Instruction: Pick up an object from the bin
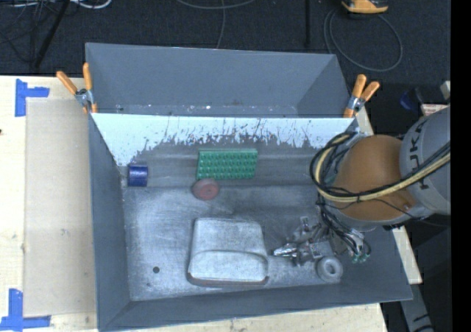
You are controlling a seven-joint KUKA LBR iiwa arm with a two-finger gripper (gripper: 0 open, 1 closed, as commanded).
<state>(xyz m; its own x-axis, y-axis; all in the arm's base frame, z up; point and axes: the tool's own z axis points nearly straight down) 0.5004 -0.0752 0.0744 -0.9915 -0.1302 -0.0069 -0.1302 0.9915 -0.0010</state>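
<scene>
Grey metal bin (pixel 109 235), arm coming in from the right with its orange cover (pixel 372 176) and a loop of cables (pixel 324 168) hanging over the right-hand side. The claw (pixel 298 251) is down low near the bin floor, in the near right part. Honestly I can't tell how far open it is, because from this angle it's just a tangle of shiny metal bits. I can't make out anything gripped in it either.

Closest stuff to it:
- a small grey round piece (pixel 329 269) with a darker middle, lying on the floor just beside the claw, on its right and a bit nearer the front wall. Can't tell if they're touching.
- a pale grey rectangular pad (pixel 227 249) with rounded corners, lying flat just to the left of the claw. The tip of the claw points toward the pad's right edge and is very near it, but I can't say whether there's contact.

The rest is well apart from the claw, up toward the back wall: a green studded block (pixel 227 163) lying flat, a reddish-brown round disc (pixel 205 189) just below its left end, and a little blue cylinder (pixel 137 174) off by the left wall.
</scene>
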